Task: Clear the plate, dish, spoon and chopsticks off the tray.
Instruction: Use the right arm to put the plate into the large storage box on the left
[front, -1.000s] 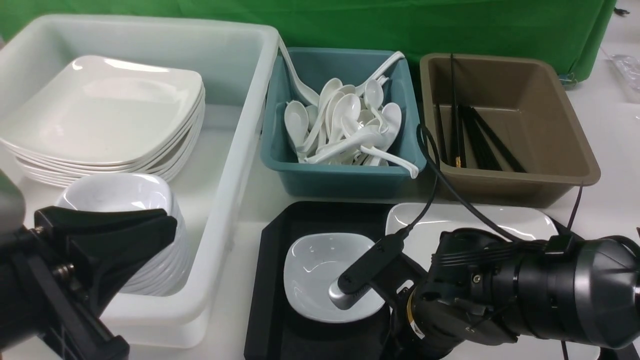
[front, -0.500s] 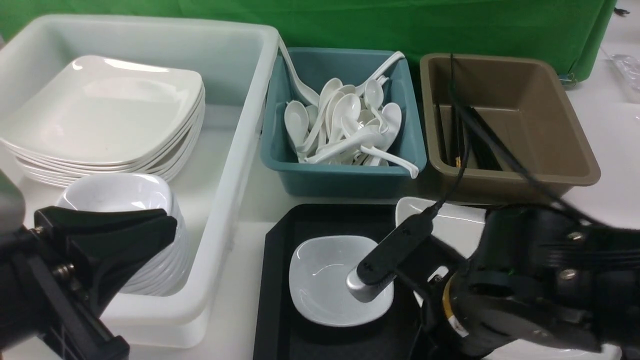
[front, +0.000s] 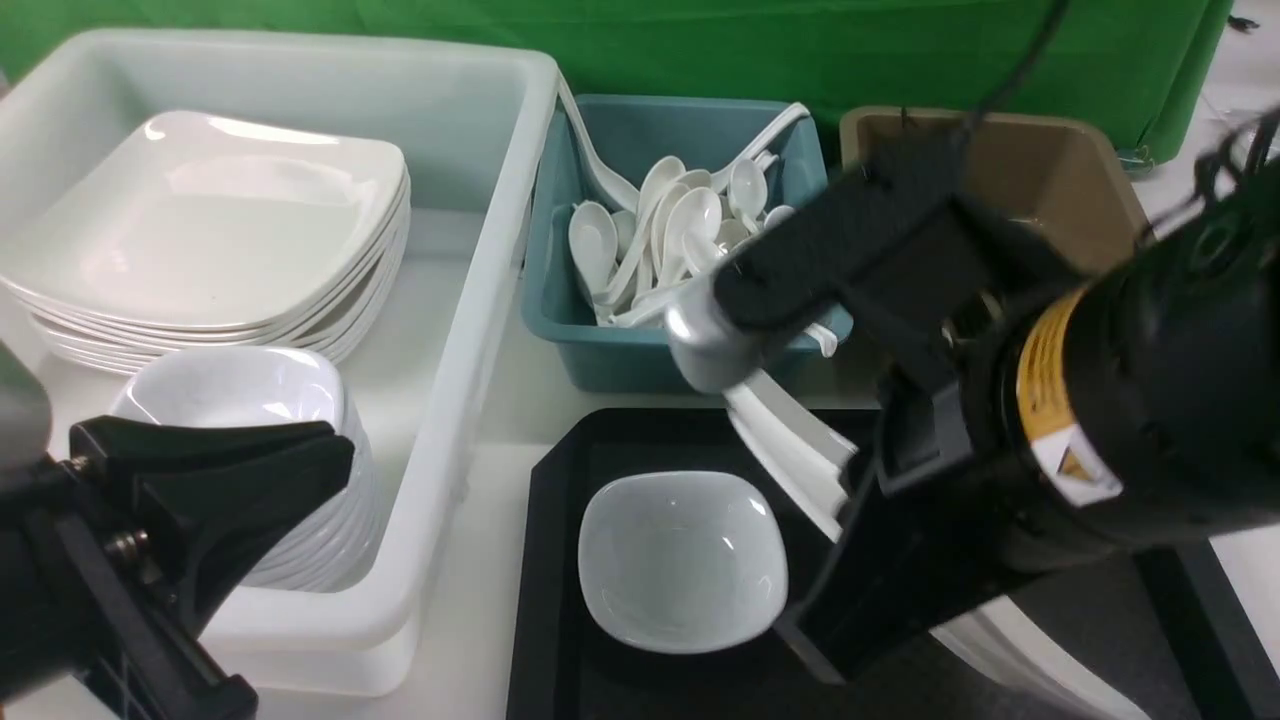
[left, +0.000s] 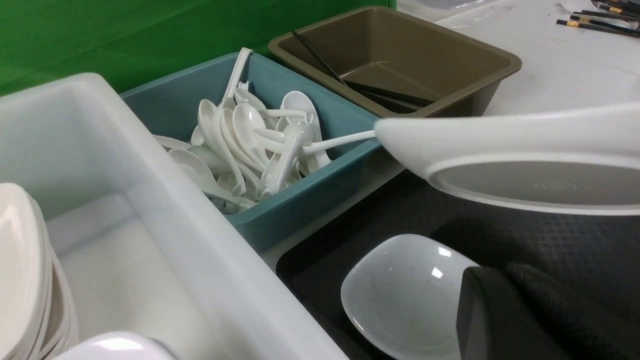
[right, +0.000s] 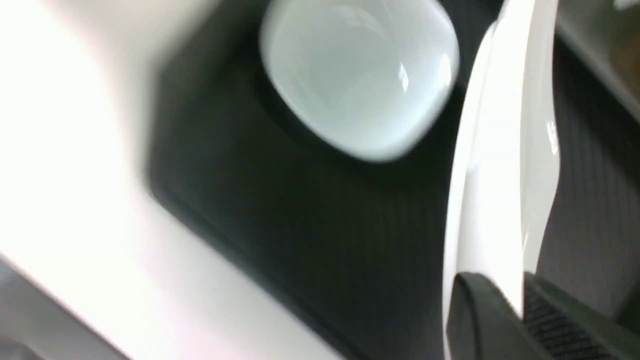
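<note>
A: Starting with the right gripper (right: 521, 296): wide or narrow?
B: Narrow, pinching the rim of the plate (right: 500, 150) between both fingers (right: 470, 325). Held tilted, underside turned toward the left gripper (left: 505, 290).
A: And that left one, gripping anything?
B: Gripping nothing, pressed together, with the white tub (front: 470, 330) and its stack of small dishes (front: 240, 390) just ahead of it.
A: Directly under the right gripper?
B: Only the tray (front: 545, 560), black and textured, carrying the dish (front: 680, 560) upright on its floor, just to the gripper's left and apart from the plate.
A: Any contact between plate and tray?
B: Clear of the floor on the side by the dish. On the other side, hidden behind the arm, so cannot tell.
A: Farther out, beyond the right gripper?
B: Straight ahead, a teal bin (front: 600, 350) heaped with white spoons (front: 680, 240). To the right of that, a brown bin (left: 400, 60) with black chopsticks (left: 385, 92) lying inside. Beyond the left gripper, deeper in the tub, a stack of large plates (front: 200, 230).
A: And past the brown bin?
B: A few more black sticks with gold bands (left: 600, 20), loose on the white table (left: 540, 55), too small to say more
</note>
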